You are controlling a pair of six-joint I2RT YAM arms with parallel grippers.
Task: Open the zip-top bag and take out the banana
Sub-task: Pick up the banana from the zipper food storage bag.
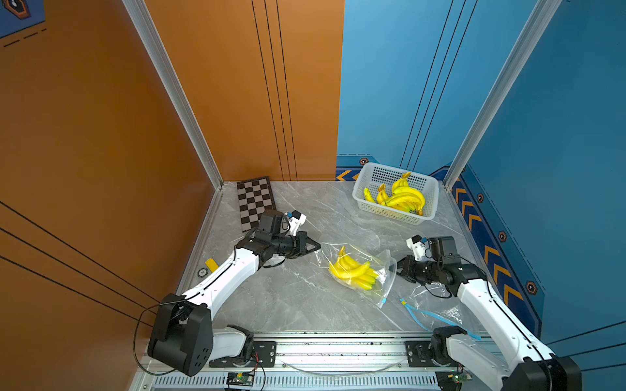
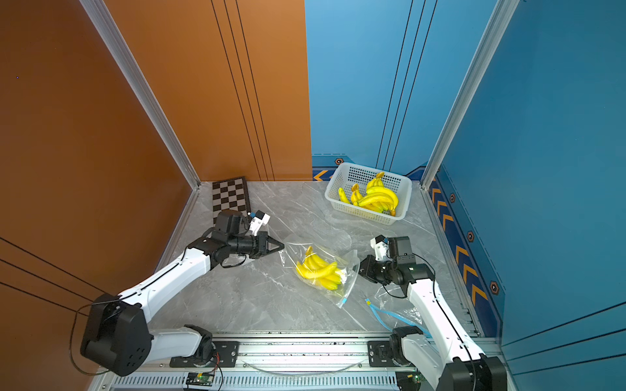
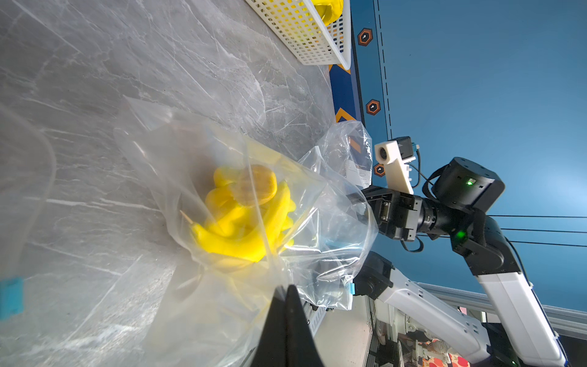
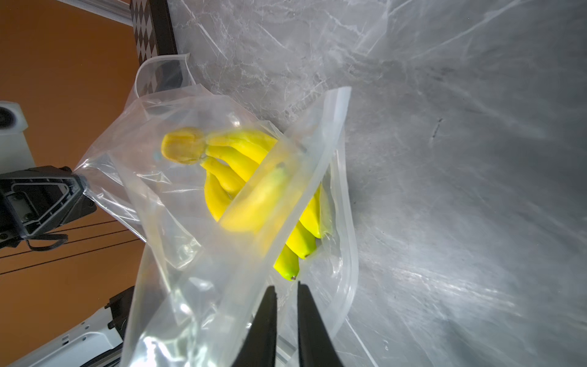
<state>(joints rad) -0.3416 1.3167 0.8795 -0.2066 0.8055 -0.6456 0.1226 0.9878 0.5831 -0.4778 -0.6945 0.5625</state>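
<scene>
Holding the banana (image 1: 352, 270), the zip-top bag (image 1: 389, 267) was pinched by the closed left gripper (image 1: 318, 247). The right gripper (image 4: 286, 287) was nearly closed at its mouth; grip undetermined.

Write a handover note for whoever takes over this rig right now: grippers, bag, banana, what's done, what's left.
Left gripper: shut on the zip-top bag, at the end away from its mouth.
Right gripper: jaws almost together at the bag's mouth; grip on the film unclear.
Banana bunch: inside the bag, which lies on the table.
Done: the mouth looks open.
Left: pull the bunch out. The white basket at the back holds other bananas.
</scene>
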